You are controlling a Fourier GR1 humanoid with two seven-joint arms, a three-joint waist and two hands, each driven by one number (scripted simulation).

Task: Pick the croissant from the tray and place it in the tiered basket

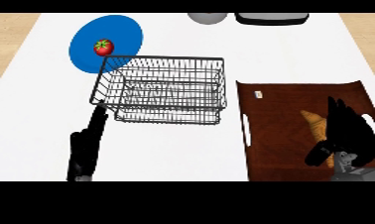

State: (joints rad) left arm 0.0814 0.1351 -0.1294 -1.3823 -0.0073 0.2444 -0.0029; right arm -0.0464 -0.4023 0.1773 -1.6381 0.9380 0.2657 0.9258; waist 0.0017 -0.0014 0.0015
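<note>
Nearest, at the lower left, the robot's left hand (pixel 84 149) is seen resting open on the white counter (pixel 176 143), fingers straight and holding nothing. At the lower right, the right hand (pixel 348 133) is held over a dark brown tray (pixel 282 119). Its fingers are stretched out and its thumb is set apart, with nothing clasped.

The croissant (pixel 315 121) lies on the tray, just left of that hand and partly hidden by it. It is golden and tapered. It is judged light, soft and flaky, easily crushed, and best taken across its thick middle.

Beyond, the tiered basket (pixel 161 58) is made of thin grey wire, open-topped and rectangular. Behind it lies a smooth blue plate (pixel 121 29) carrying a glossy red tomato (pixel 103 47).
</note>
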